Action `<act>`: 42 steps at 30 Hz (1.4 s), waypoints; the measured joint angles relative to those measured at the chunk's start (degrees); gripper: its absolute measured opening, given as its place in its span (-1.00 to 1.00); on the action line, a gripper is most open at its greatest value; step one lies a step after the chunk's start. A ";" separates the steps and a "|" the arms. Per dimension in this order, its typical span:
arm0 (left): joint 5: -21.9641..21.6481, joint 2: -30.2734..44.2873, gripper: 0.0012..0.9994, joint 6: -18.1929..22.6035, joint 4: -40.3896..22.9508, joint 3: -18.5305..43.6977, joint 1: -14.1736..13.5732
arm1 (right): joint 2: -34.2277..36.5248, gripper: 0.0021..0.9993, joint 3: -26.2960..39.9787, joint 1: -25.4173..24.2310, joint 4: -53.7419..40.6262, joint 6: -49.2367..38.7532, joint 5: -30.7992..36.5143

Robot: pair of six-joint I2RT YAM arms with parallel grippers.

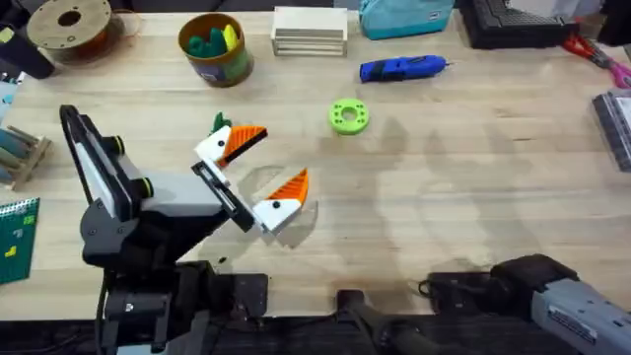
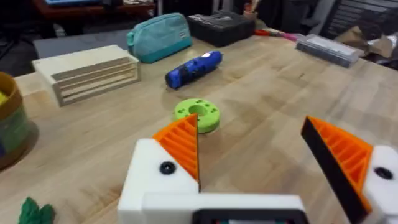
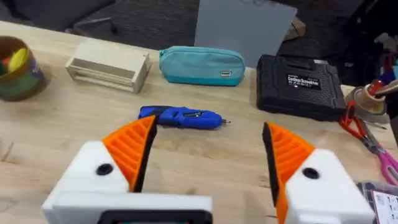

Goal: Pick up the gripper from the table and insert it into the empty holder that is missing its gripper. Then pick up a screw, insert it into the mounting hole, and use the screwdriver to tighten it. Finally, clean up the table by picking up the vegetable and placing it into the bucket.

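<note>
Grippers on both arms stand spread apart with nothing between their orange pads, above a pale wooden table (image 1: 463,187). The left gripper (image 1: 254,170) hovers near the table's middle, toward its left side, its white finger blocks each carrying an orange ribbed wedge; in its wrist view the two pads (image 2: 181,144) sit well apart. The right gripper (image 3: 205,158), seen from its own wrist camera, is likewise wide open, and the right arm's base lies at the near right corner. The blue screwdriver (image 1: 404,68) lies on its side close to the far edge, right of centre, with a teal pouch (image 1: 404,18) just behind it and a black case (image 3: 298,86) to the right of that. The mustard-yellow bucket (image 1: 215,49) stands near the far edge, left of centre, holding green and yellow pieces, and a slatted wooden block (image 1: 310,32) lies to its right. The small dark-green vegetable (image 1: 219,122) rests on the table just beside the left gripper's farther finger. A lime-green ring (image 1: 348,116) lies between the left gripper and the screwdriver. A brown spool (image 1: 69,26) occupies the far left corner.
</note>
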 joint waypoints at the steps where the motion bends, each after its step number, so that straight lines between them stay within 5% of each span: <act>1: -0.44 0.02 0.97 -0.09 0.11 0.00 -0.02 | 0.02 0.87 0.00 0.00 0.00 0.01 0.13; 10: -9.89 0.02 0.97 -4.55 -1.63 1.39 -0.02 | 0.02 0.87 0.00 0.00 -0.04 0.44 0.35; 15: -16.62 0.02 0.97 -5.40 -12.43 9.37 0.00 | 0.02 0.87 0.00 0.00 -0.07 0.61 0.35; 22: -28.60 6.03 0.97 -4.90 -31.61 28.41 0.00 | 0.04 0.88 0.00 0.00 -0.07 0.63 0.35; 25: -34.94 15.95 0.97 -0.30 -39.94 40.47 0.00 | 0.04 0.88 0.00 0.00 -0.07 0.63 0.35; 30: -39.44 28.96 0.97 6.21 -50.33 51.99 0.00 | 0.04 0.88 0.00 0.00 -0.07 0.63 0.35; 32: -42.39 41.25 0.97 12.90 -58.81 60.72 0.00 | 0.03 0.88 0.00 0.00 -0.09 0.63 0.35; 35: -45.61 50.34 0.97 17.70 -63.48 66.08 0.00 | 0.04 0.88 0.00 0.00 -0.09 0.63 0.35; 36: -48.89 58.24 0.97 22.37 -64.57 68.82 0.00 | 0.04 0.88 0.00 0.00 -0.09 0.61 0.35; 42: -51.97 75.72 0.97 27.33 -63.27 69.48 0.00 | 0.04 0.88 0.00 0.00 -0.07 0.63 0.35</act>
